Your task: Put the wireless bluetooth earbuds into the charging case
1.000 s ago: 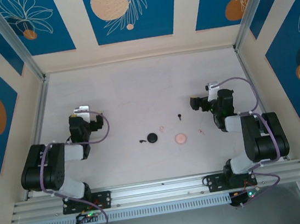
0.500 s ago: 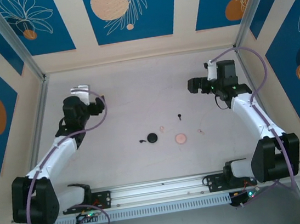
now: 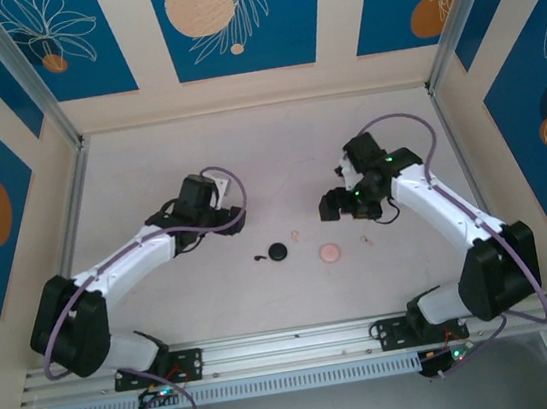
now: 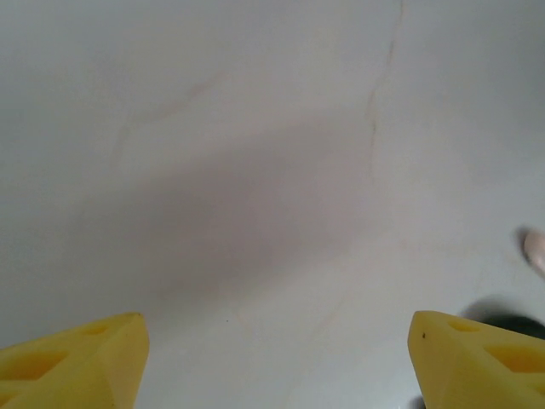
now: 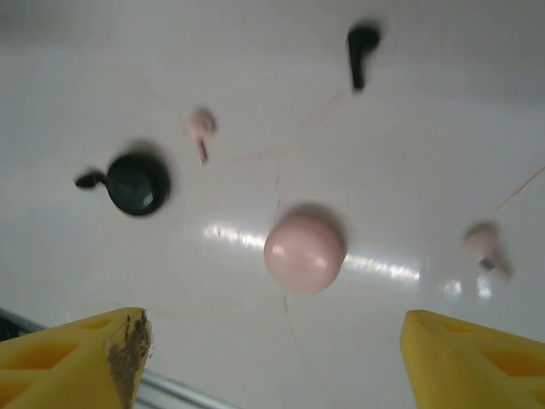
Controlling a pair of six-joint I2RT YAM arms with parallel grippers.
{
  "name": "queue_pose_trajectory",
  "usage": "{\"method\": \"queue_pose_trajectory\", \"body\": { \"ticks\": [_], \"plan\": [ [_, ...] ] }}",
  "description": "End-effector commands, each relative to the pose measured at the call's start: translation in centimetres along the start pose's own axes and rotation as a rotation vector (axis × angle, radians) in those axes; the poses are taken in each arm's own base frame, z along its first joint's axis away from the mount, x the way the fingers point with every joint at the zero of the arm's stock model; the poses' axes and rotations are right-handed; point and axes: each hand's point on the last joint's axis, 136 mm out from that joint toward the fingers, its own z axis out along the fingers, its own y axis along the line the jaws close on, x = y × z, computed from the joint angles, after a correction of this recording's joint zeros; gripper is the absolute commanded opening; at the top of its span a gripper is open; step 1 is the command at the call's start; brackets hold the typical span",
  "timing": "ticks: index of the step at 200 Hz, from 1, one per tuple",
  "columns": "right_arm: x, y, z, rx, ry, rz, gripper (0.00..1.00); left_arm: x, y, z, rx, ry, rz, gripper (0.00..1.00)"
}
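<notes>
Fingers (image 4: 81,362) of the left gripper (image 4: 272,349) read on my left wrist feed as matte yellow moulded wedges with hollow pockets. They stand apart with nothing but table (image 4: 255,170) between them, a smooth, pale surface with faint scratches.

Moving right on the overhead feed, one earbud (image 3: 260,258), black with a thin stem, lies against the left edge of the charging case (image 3: 278,252). The case is a glossy black round puck near the middle of the table. Beyond it I see a tiny pale-pink earbud (image 3: 294,233), then a domed, smooth pink charging case and a second pink earbud (image 3: 366,241).

On my right wrist feed the second black earbud (image 5: 362,51) lies alone, well apart from the case. I count two black earbuds, one black case, one pink case and two small pink earbuds.

At the right gripper (image 5: 272,349) I see the same yellow wedges, one tip grimy, spread wide around nothing.
</notes>
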Motion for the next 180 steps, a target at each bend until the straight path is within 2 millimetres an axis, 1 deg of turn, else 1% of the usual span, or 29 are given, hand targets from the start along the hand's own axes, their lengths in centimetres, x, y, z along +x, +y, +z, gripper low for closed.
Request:
{"method": "queue_pose_trajectory", "body": {
  "ticks": [1, 17, 29, 57, 88, 136, 180],
  "plan": [
    [2.8, 0.1, 0.8, 0.060, 0.145, 0.086, 0.74, 1.0, -1.7, 0.2, 0.041, 0.087, -0.036, 0.78],
    [3.4, -0.1, 1.7, 0.100, 0.183, 0.098, 0.74, 1.8, -2.4, 0.7, 0.069, 0.120, -0.054, 0.77],
    [3.6, -0.3, 2.4, 0.114, 0.210, 0.117, 0.73, 2.2, -2.4, 0.9, 0.067, 0.135, -0.070, 0.77],
    [3.8, -0.4, 3.9, 0.140, 0.257, 0.151, 0.71, 2.2, -2.4, 1.0, 0.064, 0.129, -0.097, 0.77],
    [3.4, -0.1, 5.4, 0.144, 0.283, 0.161, 0.68, 2.3, -2.3, 1.2, 0.059, 0.134, -0.101, 0.77],
    [3.5, -0.1, 7.1, 0.185, 0.331, 0.145, 0.67, 2.4, -2.1, 1.3, 0.047, 0.141, -0.097, 0.77],
    [3.9, -0.8, 8.4, 0.249, 0.372, 0.131, 0.66, 2.5, -2.0, 1.3, 0.040, 0.144, -0.092, 0.77]
  ]
}}
